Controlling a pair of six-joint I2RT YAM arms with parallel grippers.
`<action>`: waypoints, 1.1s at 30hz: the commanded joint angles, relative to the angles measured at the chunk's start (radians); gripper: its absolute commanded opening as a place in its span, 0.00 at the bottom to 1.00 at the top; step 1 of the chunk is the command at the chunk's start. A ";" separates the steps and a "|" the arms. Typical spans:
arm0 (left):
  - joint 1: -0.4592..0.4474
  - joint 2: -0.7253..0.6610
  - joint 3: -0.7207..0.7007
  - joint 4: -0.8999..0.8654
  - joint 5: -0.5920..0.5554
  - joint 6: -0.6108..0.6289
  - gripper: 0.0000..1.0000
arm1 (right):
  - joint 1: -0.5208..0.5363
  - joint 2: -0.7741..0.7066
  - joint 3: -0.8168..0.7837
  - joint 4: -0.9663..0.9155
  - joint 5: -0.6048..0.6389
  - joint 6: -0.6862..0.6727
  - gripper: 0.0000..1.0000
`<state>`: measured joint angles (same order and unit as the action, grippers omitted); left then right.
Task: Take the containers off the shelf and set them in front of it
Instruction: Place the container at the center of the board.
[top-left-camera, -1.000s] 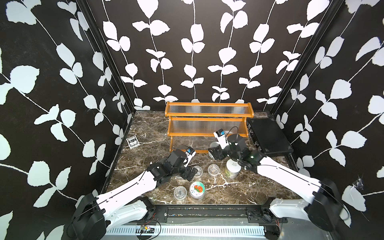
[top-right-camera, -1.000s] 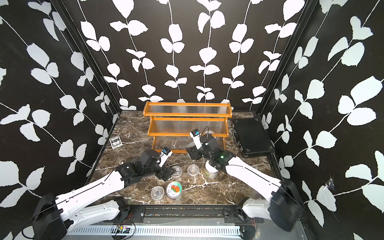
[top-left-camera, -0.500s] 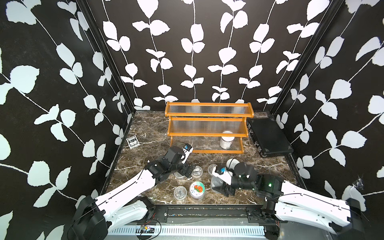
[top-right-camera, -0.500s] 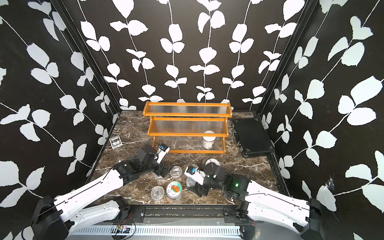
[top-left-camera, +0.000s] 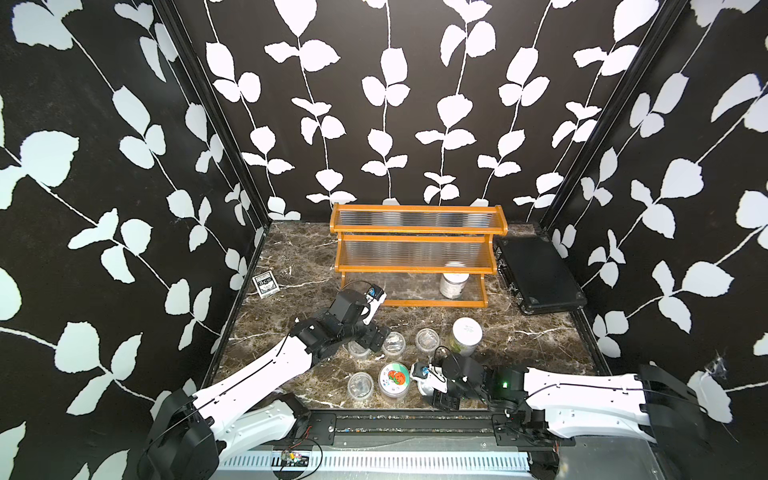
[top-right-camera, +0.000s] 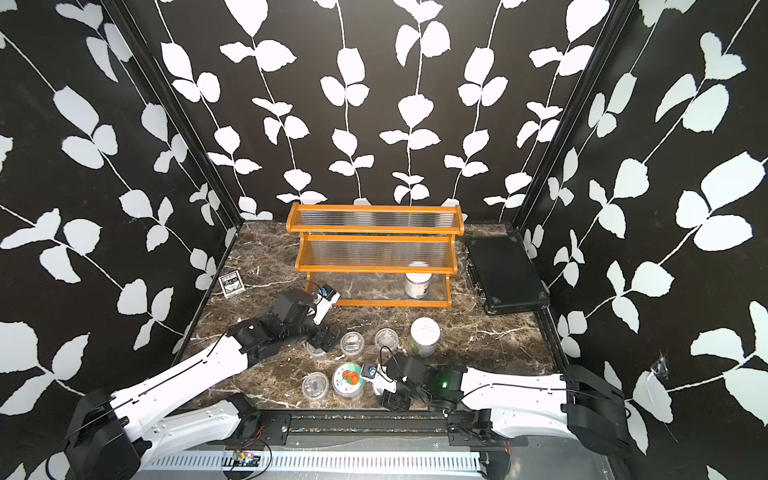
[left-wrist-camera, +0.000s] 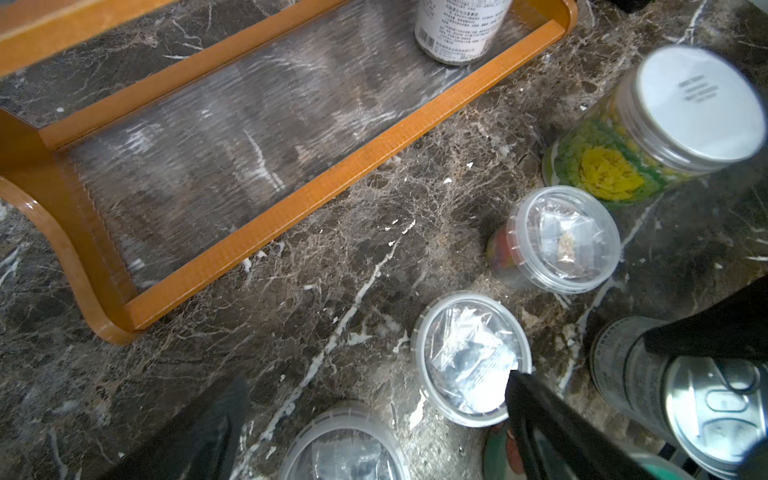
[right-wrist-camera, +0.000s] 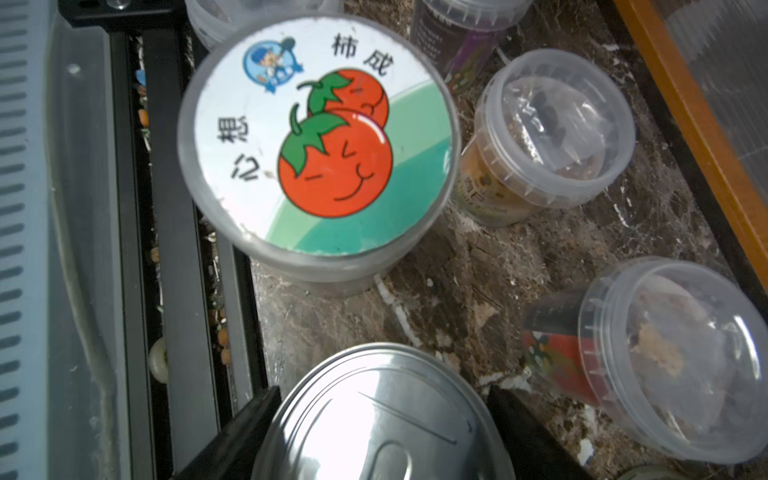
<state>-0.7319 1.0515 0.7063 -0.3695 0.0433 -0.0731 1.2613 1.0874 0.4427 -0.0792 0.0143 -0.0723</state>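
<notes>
The orange-brown shelf (top-left-camera: 415, 257) (top-right-camera: 374, 249) holds one white-lidded jar (top-left-camera: 455, 280) (left-wrist-camera: 457, 29) on its bottom tier. The other containers stand in front of it: a white-lidded jar (top-left-camera: 466, 336), a tomato-lidded jar (top-left-camera: 394, 379) (right-wrist-camera: 320, 137) and several clear cups (top-left-camera: 427, 340). My right gripper (top-left-camera: 428, 388) (right-wrist-camera: 378, 419) is shut on the tin can (right-wrist-camera: 374, 415) (left-wrist-camera: 706, 407) near the table's front edge, beside the tomato-lidded jar. My left gripper (top-left-camera: 370, 338) (left-wrist-camera: 374, 415) is open over a clear cup (left-wrist-camera: 345, 444), with its fingers apart from the cup.
A flat black case (top-left-camera: 538, 274) lies to the right of the shelf. A small black-and-white card box (top-left-camera: 265, 284) sits by the left wall. A black rail (top-left-camera: 415, 419) runs along the front edge. Patterned walls close three sides.
My right arm has drawn back from the shelf to the table's front with the tin can in its grip, uncovering the jar on the bottom tier. The left gripper has hardly moved.
</notes>
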 joint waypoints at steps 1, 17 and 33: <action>0.008 0.004 0.025 -0.005 0.017 0.019 0.99 | 0.006 0.013 -0.038 0.081 0.075 -0.004 0.72; 0.023 0.010 0.021 -0.010 0.053 0.025 0.99 | 0.006 -0.001 -0.029 0.022 0.036 -0.001 0.87; 0.025 0.015 0.013 -0.006 0.070 0.025 0.99 | -0.023 -0.154 0.028 -0.109 0.059 0.004 0.90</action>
<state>-0.7143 1.0668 0.7063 -0.3698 0.0975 -0.0589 1.2472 0.9451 0.4290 -0.1535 0.0681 -0.0711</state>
